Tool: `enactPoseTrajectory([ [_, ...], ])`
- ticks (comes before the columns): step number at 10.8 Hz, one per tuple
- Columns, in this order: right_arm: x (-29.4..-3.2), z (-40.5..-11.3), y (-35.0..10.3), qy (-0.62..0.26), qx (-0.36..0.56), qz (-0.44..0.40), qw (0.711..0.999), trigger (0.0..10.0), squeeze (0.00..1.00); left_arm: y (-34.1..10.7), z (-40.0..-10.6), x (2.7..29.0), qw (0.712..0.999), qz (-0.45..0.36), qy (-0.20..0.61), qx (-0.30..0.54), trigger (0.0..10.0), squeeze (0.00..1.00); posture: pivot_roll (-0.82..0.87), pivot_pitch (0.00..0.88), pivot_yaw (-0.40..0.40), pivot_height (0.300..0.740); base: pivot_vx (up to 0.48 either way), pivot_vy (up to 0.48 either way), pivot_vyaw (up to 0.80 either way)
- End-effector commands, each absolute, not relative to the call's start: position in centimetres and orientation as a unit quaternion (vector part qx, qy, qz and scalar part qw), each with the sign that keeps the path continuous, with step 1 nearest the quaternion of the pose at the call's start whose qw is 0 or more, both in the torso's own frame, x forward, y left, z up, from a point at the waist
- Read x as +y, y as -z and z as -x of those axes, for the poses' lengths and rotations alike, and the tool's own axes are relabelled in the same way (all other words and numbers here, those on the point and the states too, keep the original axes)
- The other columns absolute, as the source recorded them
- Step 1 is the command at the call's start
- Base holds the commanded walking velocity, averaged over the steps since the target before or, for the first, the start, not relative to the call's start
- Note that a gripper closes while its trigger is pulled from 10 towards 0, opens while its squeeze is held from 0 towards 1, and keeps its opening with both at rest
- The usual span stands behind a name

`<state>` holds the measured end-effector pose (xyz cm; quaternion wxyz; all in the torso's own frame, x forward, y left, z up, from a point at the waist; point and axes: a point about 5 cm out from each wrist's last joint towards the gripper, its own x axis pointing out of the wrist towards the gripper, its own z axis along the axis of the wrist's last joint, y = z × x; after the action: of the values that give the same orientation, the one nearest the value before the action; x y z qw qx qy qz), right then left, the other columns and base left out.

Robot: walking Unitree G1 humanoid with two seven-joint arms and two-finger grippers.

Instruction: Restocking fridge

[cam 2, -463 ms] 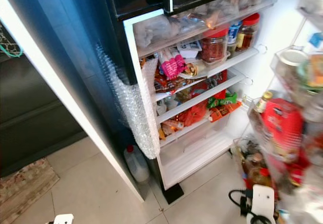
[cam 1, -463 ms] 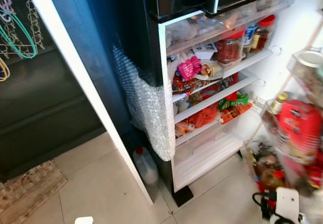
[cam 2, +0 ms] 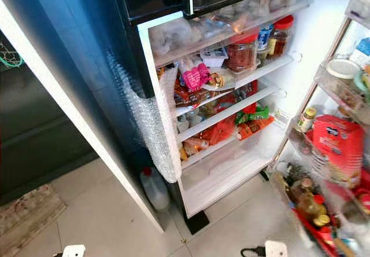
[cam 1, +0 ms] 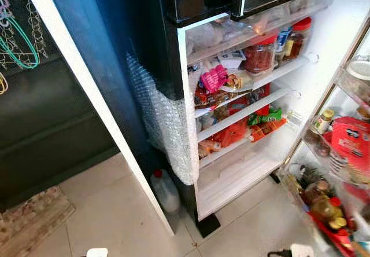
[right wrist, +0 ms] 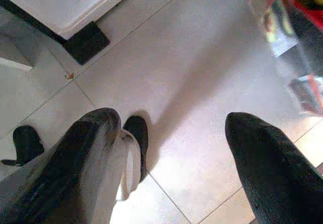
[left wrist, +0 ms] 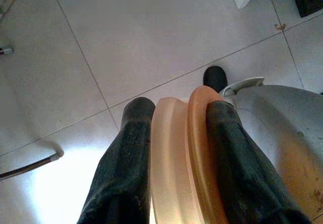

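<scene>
Now, fridge (cam 1: 243,179): it stands ahead of me with its door (cam 2: 338,153) swung wide on my right, the shelves inside crowded.
Top shelf: red-lidded jars (cam 1: 263,53) stand in a row, with a pink packet (cam 1: 215,76) just beside them toward the left.
Lower shelves: red and green snack packets (cam 1: 263,118) lie packed together; the bottom drawer (cam 1: 237,173) below them is pale and looks bare.
Door racks: a big red bag (cam 2: 335,147), small bottles (cam 2: 304,120) and jars sit in the racks, partly blurred.
Fridge side: bubble wrap (cam 1: 167,124) is stuck down its dark outer wall.
Floor: a clear plastic jug with a red cap (cam 1: 166,190) stands on the pale tiles, touching the fridge's side near its foot.
My left gripper (left wrist: 174,138): it points down at the tiled floor, its two black fingers (left wrist: 126,168) clamped on a pale orange ridged thing (left wrist: 181,153) that I cannot name.
My right gripper (right wrist: 179,148): it hangs low over the tiles near the fridge's foot, fingers (right wrist: 267,158) spread apart with nothing between them.
Rug (cam 1: 29,219): it lies on the floor well off to my left.
</scene>
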<state>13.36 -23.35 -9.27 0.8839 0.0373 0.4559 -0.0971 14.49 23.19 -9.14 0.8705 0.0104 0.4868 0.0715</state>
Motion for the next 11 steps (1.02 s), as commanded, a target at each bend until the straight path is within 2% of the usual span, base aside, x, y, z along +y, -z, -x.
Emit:
enactPoseTrajectory([
  [1,-23.5,-12.3,9.6,0.097,0.473,-0.036,0.875,10.0,0.00,9.4,-14.0,23.1,0.867,-0.004,-0.068,0.493,10.0,0.00,-0.12,0.083,0.071,0.740,0.000,-0.266,0.00],
  [2,-23.8,-12.1,9.6,0.096,0.477,-0.033,0.873,10.0,0.00,9.4,-14.0,23.1,0.867,-0.004,-0.069,0.493,10.0,0.00,-0.12,0.085,0.070,0.740,0.000,-0.266,0.00],
  [4,-24.2,-11.9,9.6,0.100,0.479,-0.030,0.871,10.0,0.00,9.3,-14.1,23.1,0.868,-0.003,-0.070,0.492,10.0,0.00,-0.12,0.090,0.069,0.740,0.000,-0.266,0.66],
  [11,-24.0,-13.0,9.4,0.103,0.475,-0.048,0.873,10.0,0.00,9.1,-15.0,22.6,0.872,-0.002,-0.063,0.485,10.0,0.00,-0.12,0.069,0.065,0.740,0.000,-0.265,0.00],
])
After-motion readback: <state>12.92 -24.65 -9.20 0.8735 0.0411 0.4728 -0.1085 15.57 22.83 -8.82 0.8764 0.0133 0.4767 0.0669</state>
